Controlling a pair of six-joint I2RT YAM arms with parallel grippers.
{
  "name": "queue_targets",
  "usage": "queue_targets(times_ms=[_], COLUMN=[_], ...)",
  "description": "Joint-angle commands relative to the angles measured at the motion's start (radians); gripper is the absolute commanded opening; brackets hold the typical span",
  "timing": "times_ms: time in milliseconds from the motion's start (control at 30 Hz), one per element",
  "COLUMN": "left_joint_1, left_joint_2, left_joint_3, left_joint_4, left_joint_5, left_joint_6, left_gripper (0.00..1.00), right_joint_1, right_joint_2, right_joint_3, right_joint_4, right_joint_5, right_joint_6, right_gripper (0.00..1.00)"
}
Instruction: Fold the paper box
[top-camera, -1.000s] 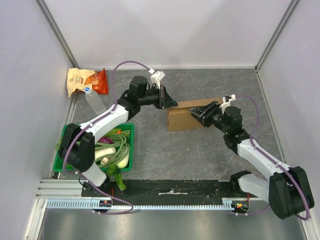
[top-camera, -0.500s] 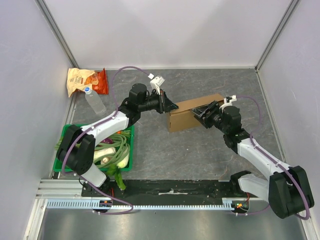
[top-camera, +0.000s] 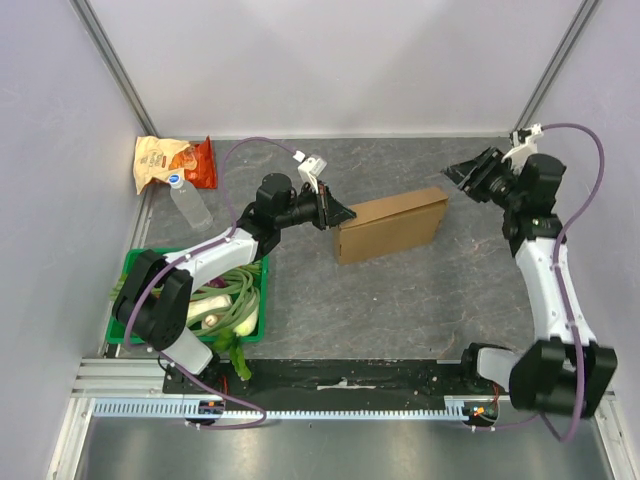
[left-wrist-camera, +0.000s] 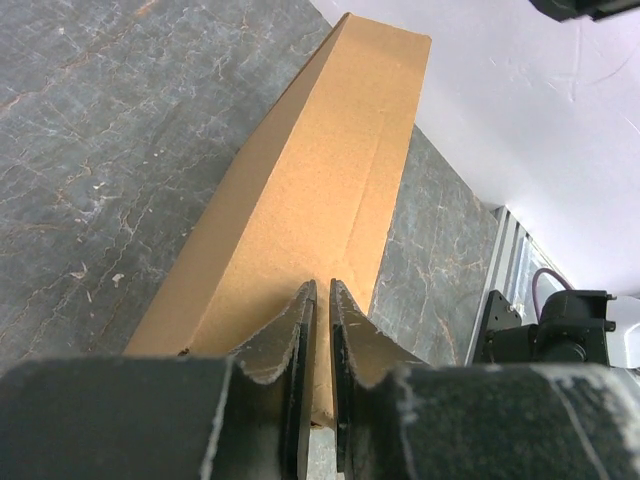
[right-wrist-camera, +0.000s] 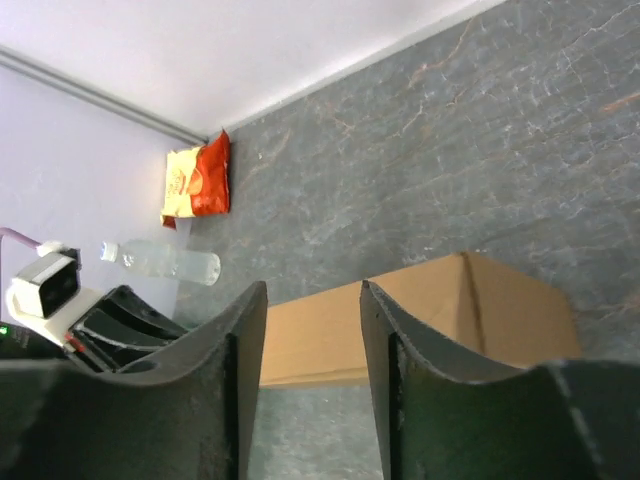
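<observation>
1. Brown cardboard shows as a closed, flat-sided shape. The paper box (top-camera: 392, 224) lies near the middle of the grey table (top-camera: 400, 300), slightly skewed, with its right end turned away from the arm bases. No flap is seen standing open in any view.
2. The right gripper (top-camera: 462, 172) is now raised near the far right corner, well apart from the box. A second ago it was set on the box's right end. In the right wrist view its fingers (right-wrist-camera: 240, 340) are spread wide with nothing between them, and the box is seen beyond them.
3. The box is turned a little compared with a second ago. No shift is noted over the last half second.
4. The left gripper (top-camera: 343, 213) is still kept at the box's left end, touching its upper corner. In the left wrist view its fingers (left-wrist-camera: 290, 340) are drawn nearly together, leaving only a thin slit. Whether a cardboard edge is pinched in that slit cannot be told.
5. From the right arm's release, the last fold cannot be judged to be done or the task close to finished. The box is steadied only from the left. A lid that is not tucked in could spring up once that contact is removed.
</observation>
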Motion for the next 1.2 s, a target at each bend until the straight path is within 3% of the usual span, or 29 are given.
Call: queue_targets(times_ms=[0,200,400,600,767,900,1167], left_joint_1=[-0.014,-0.014,-0.014,-0.012,-0.012,-0.012,-0.014], left_joint_2=[0.053,0.058,0.063,0.078,0.066,0.050,0.011], left_joint_3=[-0.070,-0.062,-0.061,-0.077,-0.079,-0.062,0.036], left_joint_4=[-0.160,-0.186,-0.192,-0.181,-0.187,-0.192,-0.239], left_joint_5=[-0.047,-0.054,-0.051,-0.056,-0.067,-0.068,0.005], left_joint_6=[0.020,0.029,0.030,0.023,0.015,0.012,0.006], left_gripper=[0.17,0.17,0.17,0.15,0.16,0.24,0.40], right_joint_1=[-0.065,-0.082,-0.102,-0.117,-0.119,-0.117,-0.119], right_joint_2=[0.185,0.248,0.291,0.285,0.254,0.237,0.260], right_joint_3=[0.096,0.097,0.048,-0.108,0.025,0.093,-0.201], right_joint_4=[-0.094,0.075,0.090,0.090,0.052,0.092,0.291], right_joint_5=[-0.302,-0.336,-0.338,-0.258,-0.243,-0.292,-0.281], right_joint_6=[-0.142,-0.066,-0.059,-0.119,-0.104,-0.024,-0.002], right_gripper=[0.46,0.35,0.23,0.15,0.14,0.16,0.15])
